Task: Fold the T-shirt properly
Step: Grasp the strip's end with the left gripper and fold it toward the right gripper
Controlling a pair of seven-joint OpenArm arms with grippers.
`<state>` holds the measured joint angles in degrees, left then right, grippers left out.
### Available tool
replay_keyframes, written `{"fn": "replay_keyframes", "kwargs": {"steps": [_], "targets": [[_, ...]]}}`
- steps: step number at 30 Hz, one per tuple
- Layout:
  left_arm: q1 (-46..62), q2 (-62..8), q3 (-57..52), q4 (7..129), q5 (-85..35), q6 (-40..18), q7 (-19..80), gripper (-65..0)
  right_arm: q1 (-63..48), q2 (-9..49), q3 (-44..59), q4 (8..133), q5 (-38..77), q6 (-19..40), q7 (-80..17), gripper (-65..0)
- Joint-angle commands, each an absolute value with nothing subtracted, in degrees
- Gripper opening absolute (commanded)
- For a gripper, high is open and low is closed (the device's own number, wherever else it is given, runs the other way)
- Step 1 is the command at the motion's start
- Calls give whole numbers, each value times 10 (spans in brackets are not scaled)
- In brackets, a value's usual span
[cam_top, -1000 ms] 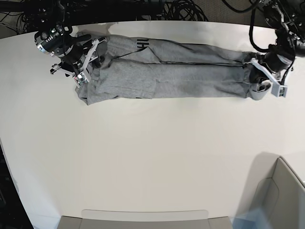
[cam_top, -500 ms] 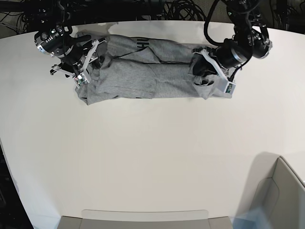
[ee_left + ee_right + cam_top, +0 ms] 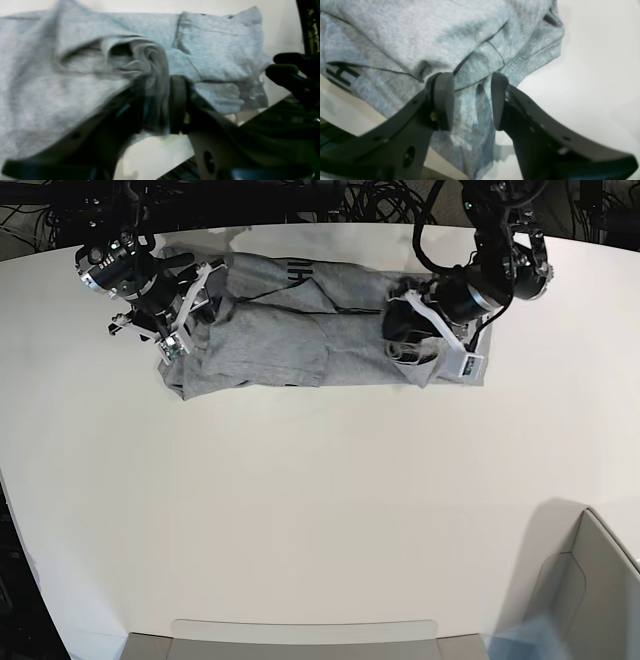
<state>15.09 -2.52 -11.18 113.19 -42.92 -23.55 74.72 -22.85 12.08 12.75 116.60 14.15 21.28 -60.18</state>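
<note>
The heather-grey T-shirt [image 3: 280,345] lies as a long strip across the far part of the white table [image 3: 300,500], with black lettering [image 3: 297,275] showing on its far edge. Its right end is doubled back over the middle. My left gripper [image 3: 400,348] sits on that doubled end. In the left wrist view a twisted wad of T-shirt [image 3: 62,75] fills the gap of the left gripper [image 3: 158,107]; the picture is blurred. My right gripper [image 3: 190,320] rests at the shirt's left end. In the right wrist view the right gripper [image 3: 471,100] stands open astride a flat fold of T-shirt [image 3: 420,32].
A grey bin [image 3: 590,590] stands at the near right corner. A flat grey tray edge [image 3: 300,635] runs along the near side. Black cables [image 3: 380,200] lie behind the table's far edge.
My left gripper has carried the shirt's right end leftward over the middle, so the strip is much shorter. Its jaws now stand wider. The right arm has not moved.
</note>
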Motion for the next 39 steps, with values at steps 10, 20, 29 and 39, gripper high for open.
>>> {"fn": "replay_keyframes", "kwargs": {"steps": [10,20,29,39], "targets": [[151,-27,-153,1142,-549,-236,735,-613,-225,126,132,1176,146,215,-591,-406],[162,-36,-249,1137,-550,-236,742,-650,-249,119,348,1169,351,217,-541,-406],[163,-47,-225,1136,-550,-237,742,-650,-254,142,394,936,501,355,-567,-405],[163,-47,-224,1136,-550,-237,742,-650,-193,128,323,851,501,376,-567,-405]]}}
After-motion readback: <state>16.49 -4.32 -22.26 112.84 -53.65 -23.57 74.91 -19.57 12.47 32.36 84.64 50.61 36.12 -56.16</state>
